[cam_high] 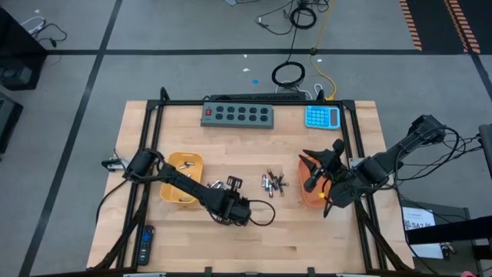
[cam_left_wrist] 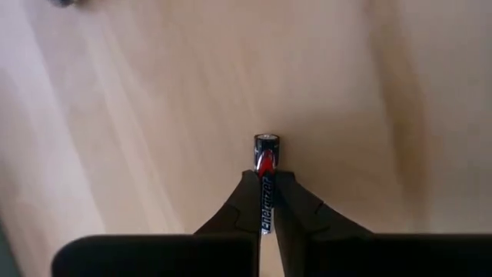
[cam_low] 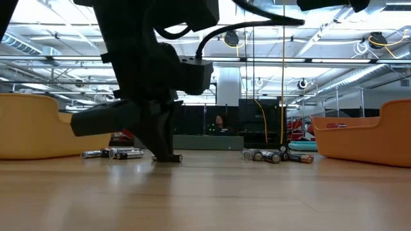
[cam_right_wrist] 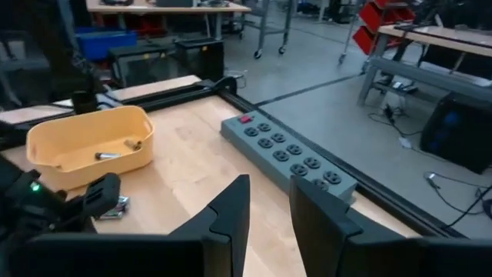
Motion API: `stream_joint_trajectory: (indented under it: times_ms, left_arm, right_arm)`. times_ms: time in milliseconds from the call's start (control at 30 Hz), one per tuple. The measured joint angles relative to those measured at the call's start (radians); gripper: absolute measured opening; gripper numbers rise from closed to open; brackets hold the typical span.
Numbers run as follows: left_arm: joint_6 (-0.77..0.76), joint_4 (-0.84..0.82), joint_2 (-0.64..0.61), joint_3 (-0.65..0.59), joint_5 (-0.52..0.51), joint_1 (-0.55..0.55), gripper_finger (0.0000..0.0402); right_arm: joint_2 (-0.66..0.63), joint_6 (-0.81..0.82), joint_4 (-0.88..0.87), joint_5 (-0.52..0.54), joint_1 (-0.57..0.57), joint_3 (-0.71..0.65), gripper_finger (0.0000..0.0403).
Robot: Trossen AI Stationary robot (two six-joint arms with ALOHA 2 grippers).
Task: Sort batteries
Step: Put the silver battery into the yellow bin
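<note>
- The left end effector (cam_left_wrist: 267,201) is down at the desk (cam_high: 254,231), pinching a battery (cam_left_wrist: 266,165) between its fingertips, near the front middle.
- More batteries (cam_high: 272,183) lie loose mid-desk, between the yellow tray (cam_high: 183,178) and the orange tray (cam_high: 311,198).
- The right end effector (cam_right_wrist: 269,201) hangs above the orange tray, fingers spread.
- A few batteries (cam_right_wrist: 119,150) lie in the yellow tray.
</note>
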Motion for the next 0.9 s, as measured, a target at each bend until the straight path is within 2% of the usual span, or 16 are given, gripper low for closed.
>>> stream_joint_trajectory:
  times_ms: [100, 233, 367, 467, 567, 700, 900]
  left_arm:
    - [-0.015, -0.032, -0.01, -0.001, -0.023, -0.003, 0.002]
    - [-0.02, -0.073, -0.076, -0.045, -0.021, -0.01, 0.002]
    - [-0.073, -0.012, -0.225, -0.164, -0.031, 0.005, 0.002]
    - [-0.133, 0.047, -0.343, -0.279, -0.031, 0.012, 0.002]
    - [-0.233, 0.034, -0.467, -0.359, -0.038, 0.009, 0.002]
    - [-0.369, -0.029, -0.606, -0.431, -0.056, -0.015, 0.002]
    - [-0.563, -0.178, -0.762, -0.466, -0.057, -0.035, 0.002]
  right_arm:
    - [0.02, 0.024, 0.032, 0.014, -0.015, -0.038, 0.0084]
    - [0.086, 0.148, 0.117, -0.043, -0.01, -0.168, 0.0084]
    - [0.173, 0.17, 0.426, -0.042, 0.001, -0.315, 0.0084]
    - [0.252, 0.07, 0.708, -0.037, -0.005, -0.378, 0.0084]
    - [0.32, -0.017, 0.863, -0.037, -0.012, -0.395, 0.0084]
    - [0.369, -0.055, 0.917, -0.042, -0.026, -0.394, 0.0084]
    - [0.394, -0.056, 0.917, -0.054, -0.042, -0.394, 0.0084]
